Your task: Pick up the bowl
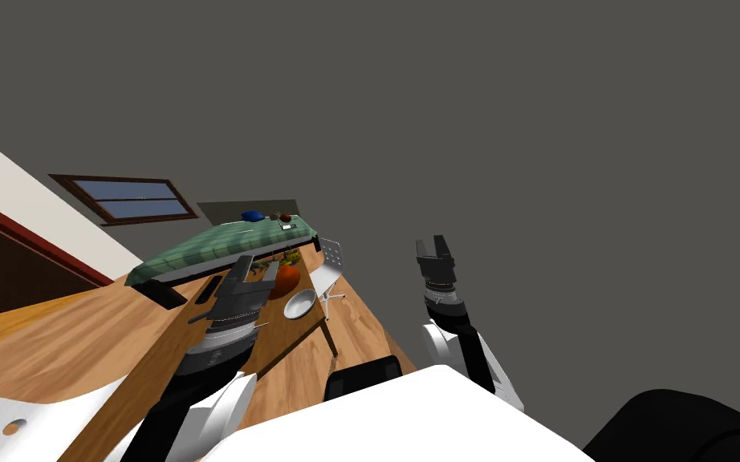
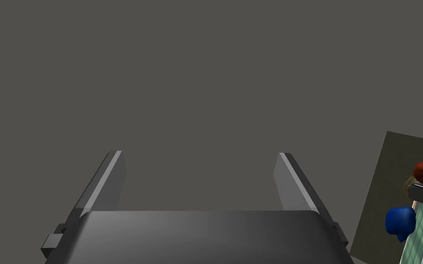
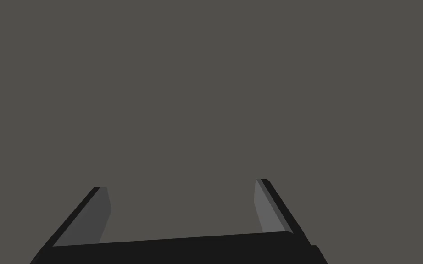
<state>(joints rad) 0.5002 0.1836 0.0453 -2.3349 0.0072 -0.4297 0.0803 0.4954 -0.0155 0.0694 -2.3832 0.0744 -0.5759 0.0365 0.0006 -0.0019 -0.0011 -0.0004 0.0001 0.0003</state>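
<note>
Reaching forward over the wooden table (image 1: 152,369), the left gripper (image 2: 201,153) held its fingers wide apart with nothing between them. The right gripper (image 3: 180,183), raised off to the table's side, was spread wide too. The pale bowl (image 1: 300,304) sat rim up on the table, just beside the left forearm and near the edge by a white chair (image 1: 330,265). An orange round thing (image 1: 286,277) lay close behind it.

1. Left arm (image 1: 216,341): forearm extended forward, away from the torso.
2. Left gripper (image 2: 201,153): fingers (image 2: 107,183) straight and spread wide apart, about a third of the wrist view's width.
3. Right arm (image 1: 441,301): forearm raised, well apart from the left arm.
4. Right gripper (image 1: 433,241): pointing forward; fingers (image 3: 91,220) likewise spread wide apart.
</note>
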